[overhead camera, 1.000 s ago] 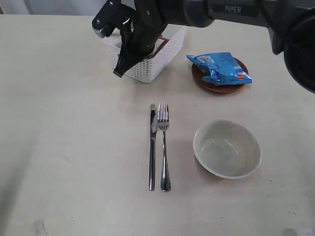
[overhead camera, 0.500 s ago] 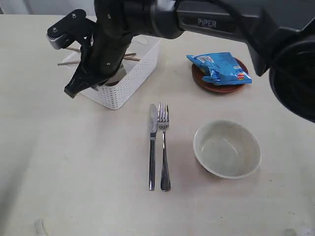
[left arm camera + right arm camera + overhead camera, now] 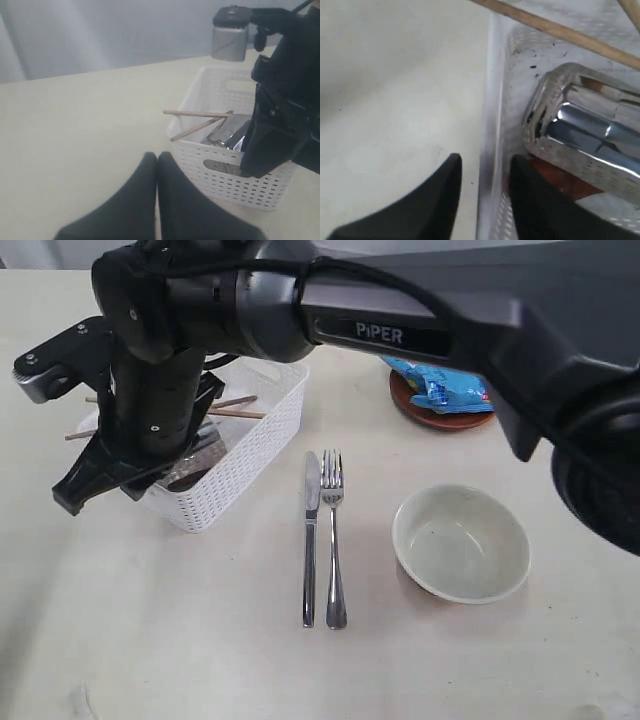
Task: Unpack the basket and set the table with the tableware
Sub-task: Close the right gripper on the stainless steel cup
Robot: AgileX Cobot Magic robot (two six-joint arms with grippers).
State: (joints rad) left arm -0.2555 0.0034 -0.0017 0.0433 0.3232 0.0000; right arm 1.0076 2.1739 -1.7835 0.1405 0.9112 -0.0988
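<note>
In the exterior view, the basket stood on the left part of the table, and the chopsticks lay across its rim. The right gripper was at the basket's outer left wall, at the end of an arm reaching across the middle. How far it was open could not be told from this camera. The knife and the fork lay side by side in the middle of the table. The bowl was near them on the right, and beyond it the plate carried a blue packet.

In the left wrist view, the left gripper had its two fingers pressed together with nothing between them, near the basket. In the basket a steel cup lay on its side under the chopsticks.

In the right wrist view, the right gripper's fingers were parted. One was outside the basket wall and one inside, with the wall standing free in the gap, so they gripped nothing. The cup lay just beside the inner finger, over something reddish-brown.
</note>
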